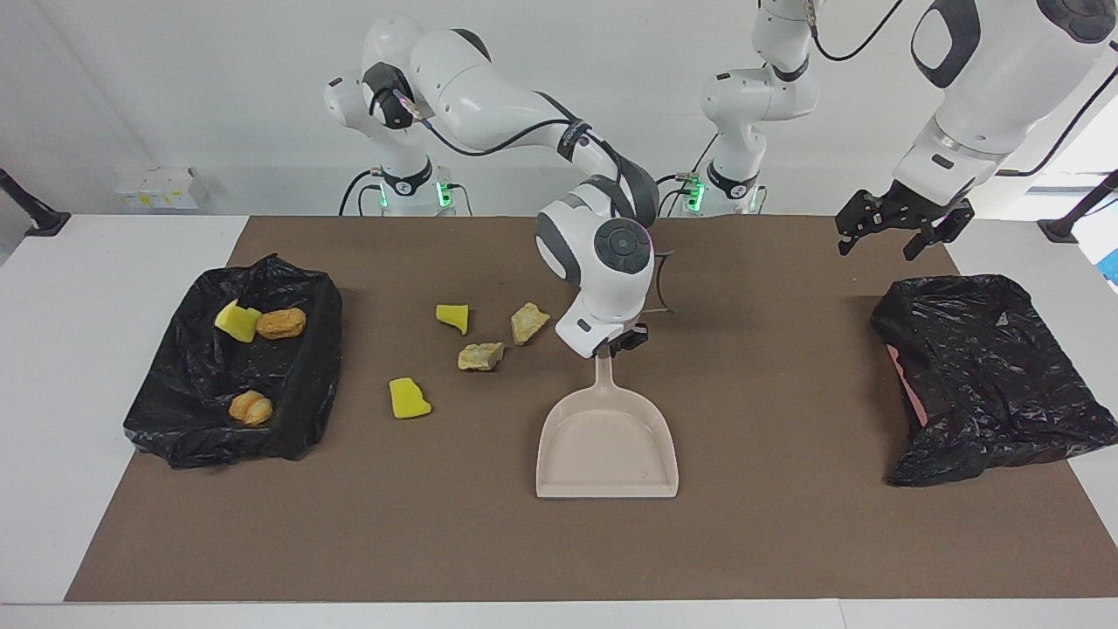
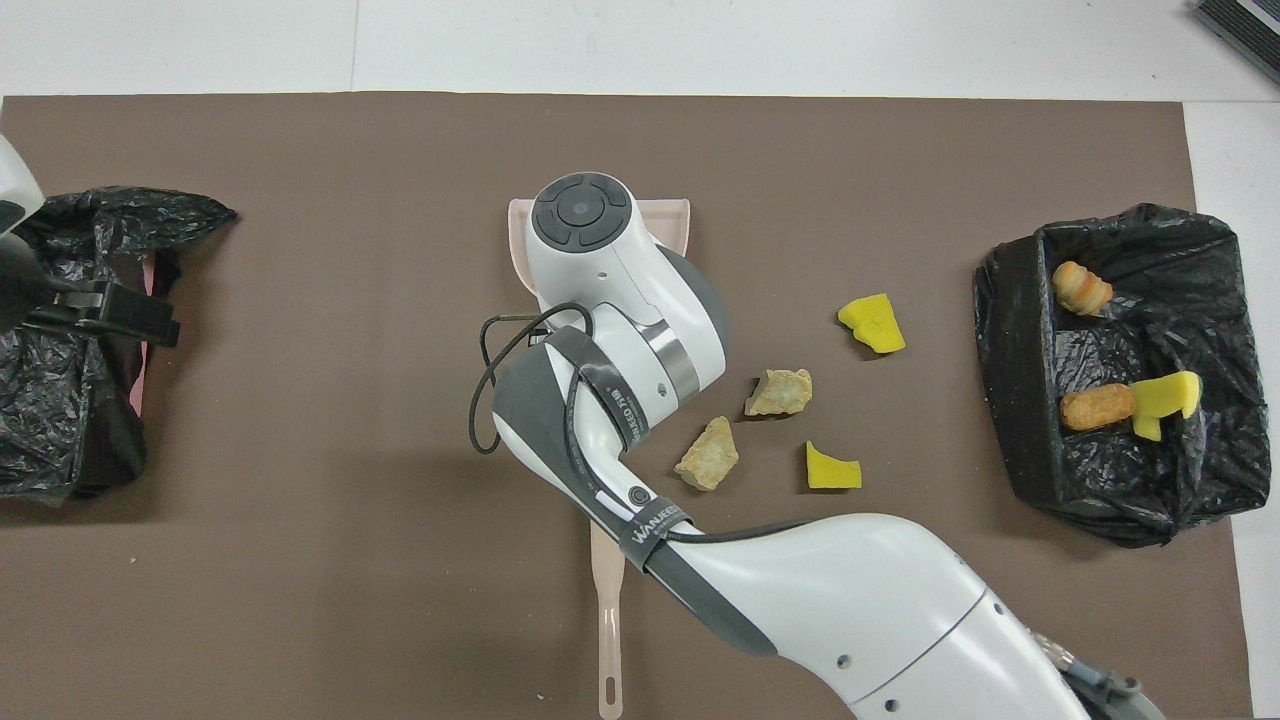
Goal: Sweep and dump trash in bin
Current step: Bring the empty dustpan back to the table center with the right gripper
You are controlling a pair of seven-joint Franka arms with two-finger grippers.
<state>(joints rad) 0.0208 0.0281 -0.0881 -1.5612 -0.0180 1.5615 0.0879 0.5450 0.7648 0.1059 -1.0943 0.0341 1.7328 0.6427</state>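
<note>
My right gripper (image 1: 613,346) is shut on the handle tip of the beige dustpan (image 1: 607,445), which lies flat on the brown mat with nothing in it. From overhead the right arm covers most of the dustpan (image 2: 672,212). Beside it, toward the right arm's end, trash lies loose: two yellow chunks (image 1: 452,316) (image 1: 409,398) and two beige lumps (image 1: 528,322) (image 1: 480,355). The bin (image 1: 301,411), lined with a black bag, holds a yellow chunk (image 1: 236,321) and two orange-brown pieces (image 1: 281,323) (image 1: 251,407). My left gripper (image 1: 900,223) waits open in the air.
A crumpled black bag (image 1: 987,376) with pink showing at its side lies at the left arm's end, under the left gripper (image 2: 100,310). A beige handle (image 2: 607,620) with a hole in its end lies nearer to the robots, its other end under the right arm.
</note>
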